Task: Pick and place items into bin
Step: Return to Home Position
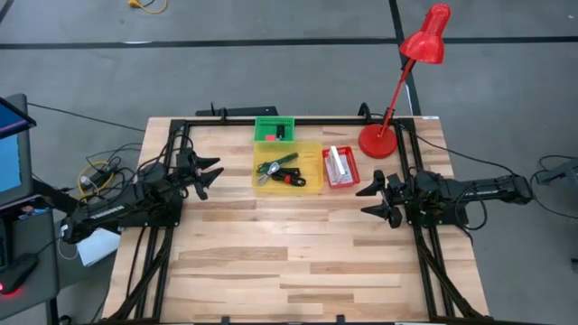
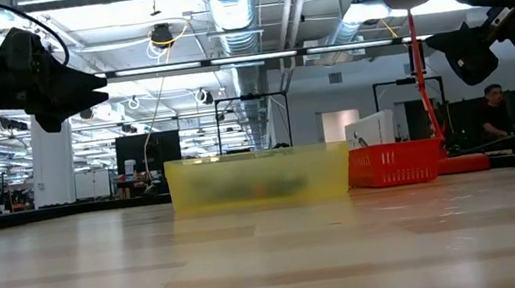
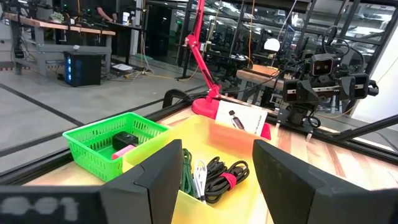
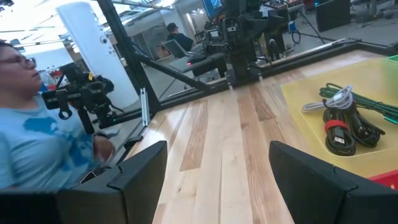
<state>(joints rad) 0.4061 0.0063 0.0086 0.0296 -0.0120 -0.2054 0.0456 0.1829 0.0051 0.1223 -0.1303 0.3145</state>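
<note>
At the worktop's far edge, items lay in bins; left claw and right claw hung spread, empty. Homing should pull both back clear of bins and lamp.

We see two arms of the same build, both matte black from base to tip. The left arm and the right arm are made of chunky, boxy segments joined by rounded housings. A thin black cable trails from the right arm's outer end. Each arm finishes in a two-fingered end effector. From above, the left end effector and the right end effector look like forked, pointed claws. Close up, the fingers are broad, flat, angular slabs of plain dark material with slanted edges. Seen head-on from the left wrist, the right arm carries a small box-shaped camera with a pale grey face
</note>
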